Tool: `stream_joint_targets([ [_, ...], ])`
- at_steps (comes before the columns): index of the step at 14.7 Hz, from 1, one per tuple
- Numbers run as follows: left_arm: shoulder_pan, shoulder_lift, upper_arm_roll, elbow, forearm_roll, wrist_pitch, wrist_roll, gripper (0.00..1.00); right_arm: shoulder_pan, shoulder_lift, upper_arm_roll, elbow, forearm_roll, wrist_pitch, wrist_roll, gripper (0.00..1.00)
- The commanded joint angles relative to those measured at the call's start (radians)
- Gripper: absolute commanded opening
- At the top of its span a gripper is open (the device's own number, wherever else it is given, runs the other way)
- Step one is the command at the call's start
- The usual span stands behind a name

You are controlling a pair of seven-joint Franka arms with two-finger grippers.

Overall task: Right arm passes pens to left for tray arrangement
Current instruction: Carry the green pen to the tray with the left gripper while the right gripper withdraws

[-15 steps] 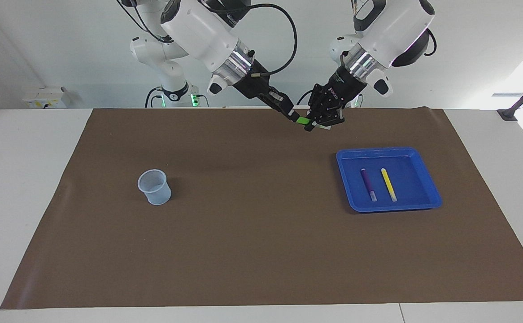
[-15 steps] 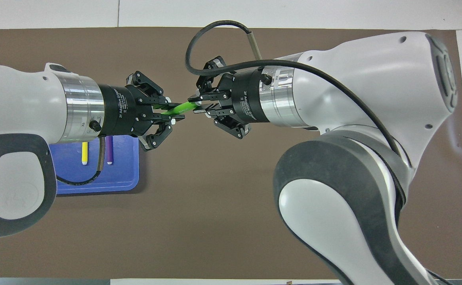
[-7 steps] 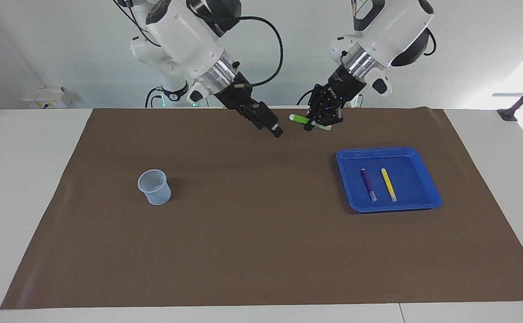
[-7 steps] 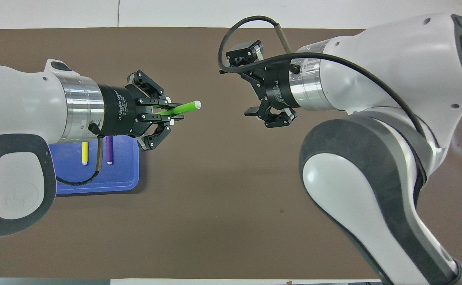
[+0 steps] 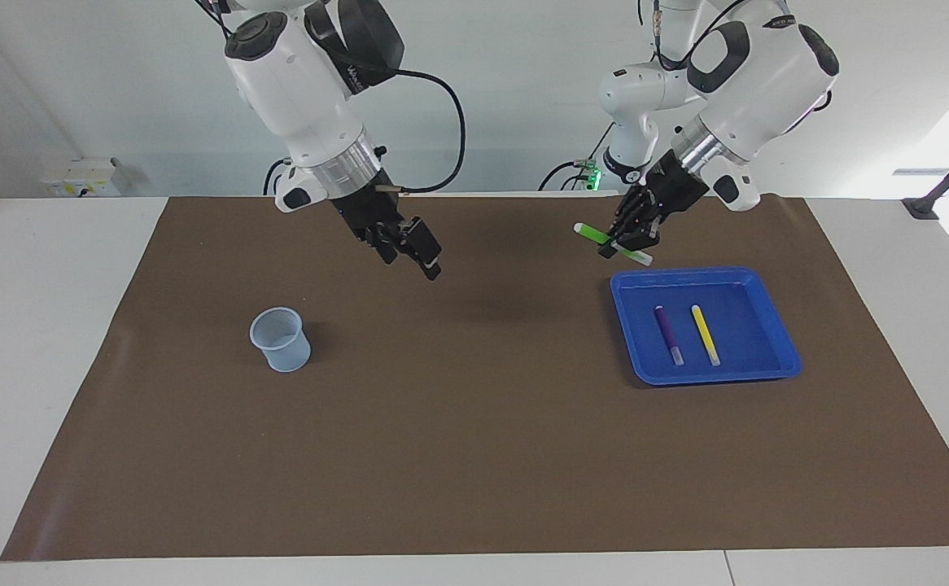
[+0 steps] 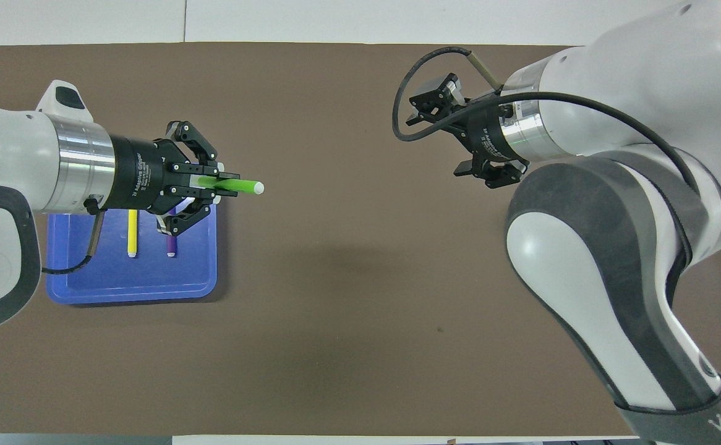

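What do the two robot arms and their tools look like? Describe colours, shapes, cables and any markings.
Both arms have glossy white rounded shells with dark grey joint pads and a ribbed silver metal wrist ring. Each ends in a black two-finger tool with splayed linkages: the left tool carries white lettering on its black collar, and the right tool has a black cable looping from its wrist. The right arm's grey link shows white lettering.

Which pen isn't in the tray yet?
The green pen. The left tool holds it up in the air, while the purple pen and yellow pen already lie side by side in the blue tray.
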Motion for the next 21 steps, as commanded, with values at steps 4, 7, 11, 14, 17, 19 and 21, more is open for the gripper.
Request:
stream_joint_targets([
  [4, 0.147, -0.008, -0.002, -0.057, 0.232, -0.075, 0.563, 0.00, -0.095, -0.032, 0.008, -0.056, -0.122, -0.026, -0.214, 1.00],
  [7, 0.205, 0.067, -0.002, -0.067, 0.416, -0.061, 0.852, 0.00, -0.135, -0.036, 0.009, -0.056, -0.207, -0.052, -0.274, 1.00],
  [11, 0.261, 0.179, -0.002, -0.090, 0.628, 0.029, 1.094, 0.00, -0.134, -0.051, -0.049, -0.042, -0.283, -0.094, -0.483, 1.00],
  [14, 0.285, 0.206, -0.001, -0.216, 0.718, 0.200, 1.132, 0.00, -0.088, -0.081, -0.173, -0.039, -0.284, -0.133, -0.648, 1.00],
  [17, 0.302, 0.265, -0.001, -0.238, 0.767, 0.264, 1.129, 0.00, -0.085, -0.114, -0.237, -0.039, -0.284, -0.207, -0.755, 1.00],
  [19, 0.304, 0.279, -0.001, -0.239, 0.767, 0.269, 1.126, 0.00, -0.085, -0.151, -0.287, -0.039, -0.284, -0.264, -0.804, 1.00],
  [21, 0.307, 0.288, -0.001, -0.239, 0.767, 0.278, 1.127, 0.00, -0.085, -0.173, -0.308, -0.039, -0.284, -0.304, -0.850, 1.00],
])
